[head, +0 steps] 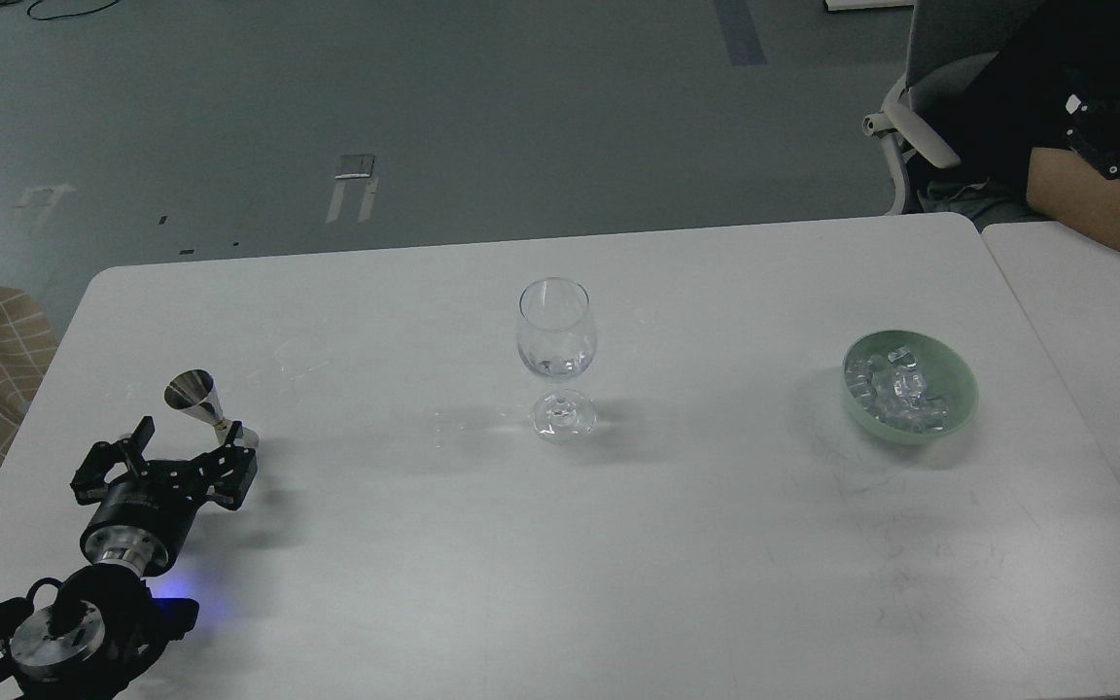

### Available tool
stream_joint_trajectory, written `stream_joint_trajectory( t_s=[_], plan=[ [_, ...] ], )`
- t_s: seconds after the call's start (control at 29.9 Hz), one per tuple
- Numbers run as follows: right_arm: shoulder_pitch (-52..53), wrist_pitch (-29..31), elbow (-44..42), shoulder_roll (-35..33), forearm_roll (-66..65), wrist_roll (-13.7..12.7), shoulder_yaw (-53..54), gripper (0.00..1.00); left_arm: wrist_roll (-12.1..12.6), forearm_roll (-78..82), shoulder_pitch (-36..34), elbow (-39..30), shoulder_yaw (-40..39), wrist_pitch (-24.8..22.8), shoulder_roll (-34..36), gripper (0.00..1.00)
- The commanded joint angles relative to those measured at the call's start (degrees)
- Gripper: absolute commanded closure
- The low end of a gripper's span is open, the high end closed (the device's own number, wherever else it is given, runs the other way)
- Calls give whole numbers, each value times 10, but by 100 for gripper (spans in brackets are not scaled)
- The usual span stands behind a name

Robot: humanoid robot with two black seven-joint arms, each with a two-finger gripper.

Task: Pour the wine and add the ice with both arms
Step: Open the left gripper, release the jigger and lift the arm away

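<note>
Head view: looked forward and down across a white tabletop (618, 583); my left arm and part of my right gripper showed.
Left arm: came in at the near-left corner, its black links and silver joint caps rising toward the left edge.
Left gripper (192, 439): fingers spread apart, one out at the left, the other beside the base of a small metal jigger (198, 399); I could not tell whether that finger touched it, and nothing was clamped.
Jigger: stood near the left edge, just beyond the fingers, upright, open mouth up and only seeming to lean toward the far-left corner through the camera's angle; long axis vertical.
Key relation: jigger lay straight ahead of the open fingers, along the line of the arm, so closing on it looked to need only a small advance.
Wine glass (557, 358): upright at mid-table, well apart from the gripper, to its right and farther off; stem vertical, mouth up.
Wine (554, 367): a little clear liquid seemed to sit low in the glass, hardly visible.
Bowl (949, 413): pale green, toward the right edge, level with the glass.
Ice (900, 387): clear cubes heaped inside the bowl, well apart from the glass.
Nearer arm: left for the jigger; the bowl lay on the right arm's side.
Right gripper: partly in view at the top-right corner.
Person's forearm (1104, 209): rested beyond the far-right corner.
</note>
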Motion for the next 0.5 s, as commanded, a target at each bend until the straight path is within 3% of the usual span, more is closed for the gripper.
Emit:
stream_joint_trajectory(
  t_s=[0.0, 0.2, 0.47],
  plan=[
    [0, 0, 0, -2, 0, 0, 2, 0, 0, 2, 23, -26, 0, -2, 39, 7],
    [-3, 0, 0, -4, 0, -1, 4, 0, 0, 44, 62, -44, 1, -2, 135, 7],
    [-4, 1, 0, -5, 0, 0, 6, 0, 0, 245, 68, 8, -8, -2, 281, 7]
  ],
)
